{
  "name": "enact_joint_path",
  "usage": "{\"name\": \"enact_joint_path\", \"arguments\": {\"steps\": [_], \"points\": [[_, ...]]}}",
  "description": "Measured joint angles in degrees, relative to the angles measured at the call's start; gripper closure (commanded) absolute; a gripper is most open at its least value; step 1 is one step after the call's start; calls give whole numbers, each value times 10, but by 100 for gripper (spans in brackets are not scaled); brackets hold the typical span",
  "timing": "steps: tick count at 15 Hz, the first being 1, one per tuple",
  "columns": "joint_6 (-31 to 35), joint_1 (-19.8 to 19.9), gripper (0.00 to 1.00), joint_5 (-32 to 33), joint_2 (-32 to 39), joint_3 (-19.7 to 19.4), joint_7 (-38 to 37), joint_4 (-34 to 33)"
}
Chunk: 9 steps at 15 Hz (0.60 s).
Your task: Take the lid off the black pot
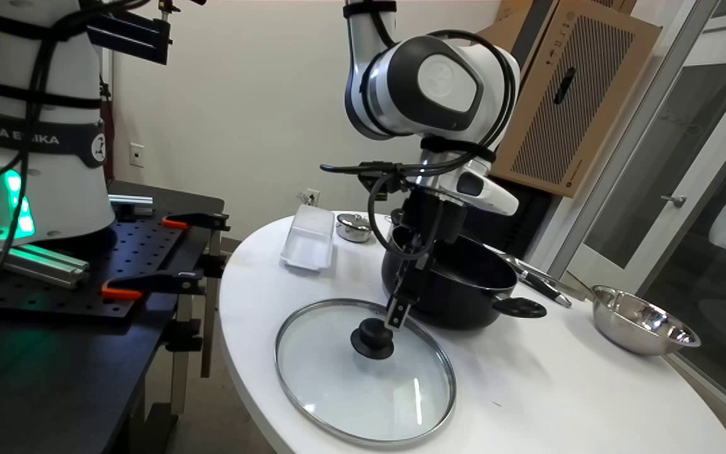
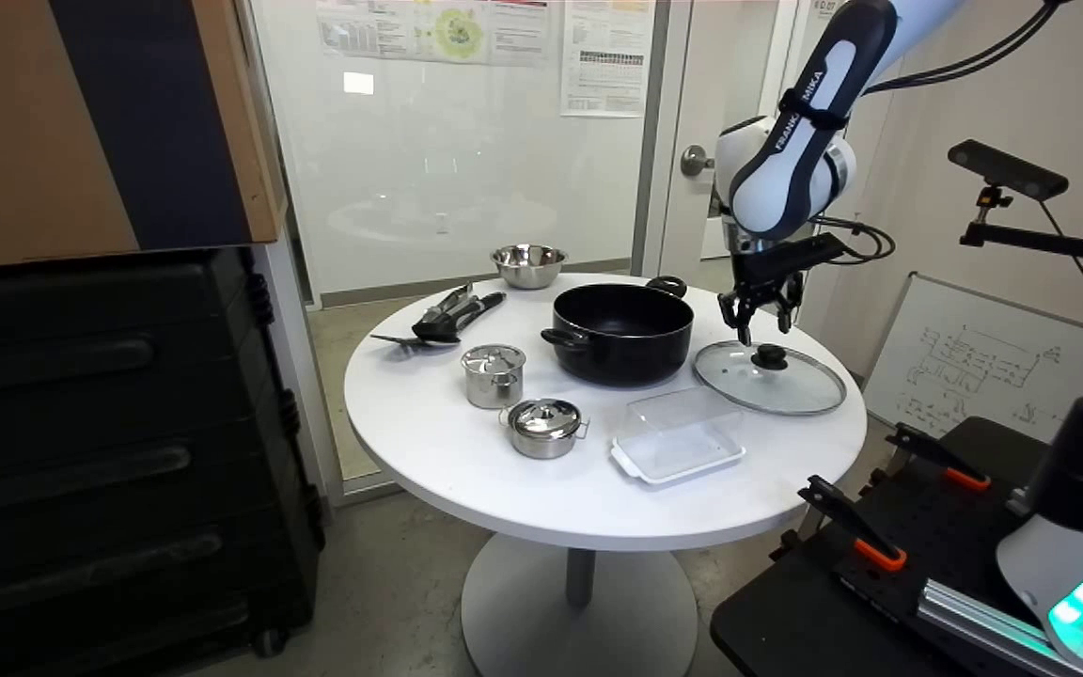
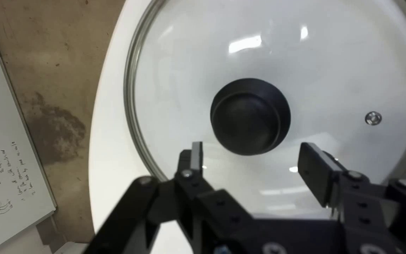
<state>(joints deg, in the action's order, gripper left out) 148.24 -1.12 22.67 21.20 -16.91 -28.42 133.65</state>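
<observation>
The clear glass lid (image 1: 338, 384) with a metal rim lies flat on the table, knob up, beside the black pot (image 1: 457, 296). The lid also shows in an exterior view (image 2: 791, 390) and fills much of the wrist view (image 3: 174, 88). Its black knob (image 3: 247, 120) is in the wrist view's middle. The black pot stands uncovered and also shows in an exterior view (image 2: 623, 348). My gripper (image 1: 396, 318) points down above the lid close to the knob. In the wrist view my gripper (image 3: 250, 151) is open, nothing between its fingers, the knob just ahead of the fingertips.
On the round white table (image 2: 466, 480) are a steel bowl (image 2: 529, 268), black utensils (image 2: 452, 320), a lidded steel pot (image 2: 494, 376), a low lidded steel pot (image 2: 544, 432) and a white container (image 2: 678, 456). The lid lies near the table's edge. Robot bench (image 1: 54, 353) stands beside it.
</observation>
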Motion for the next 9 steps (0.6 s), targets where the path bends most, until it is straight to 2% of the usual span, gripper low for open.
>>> {"name": "enact_joint_path", "arguments": {"steps": [6,9], "points": [[0,-8,0,-1,0,-7,-6,-10],[-2,-9,0,-13,-30,4,-5,-11]]}}
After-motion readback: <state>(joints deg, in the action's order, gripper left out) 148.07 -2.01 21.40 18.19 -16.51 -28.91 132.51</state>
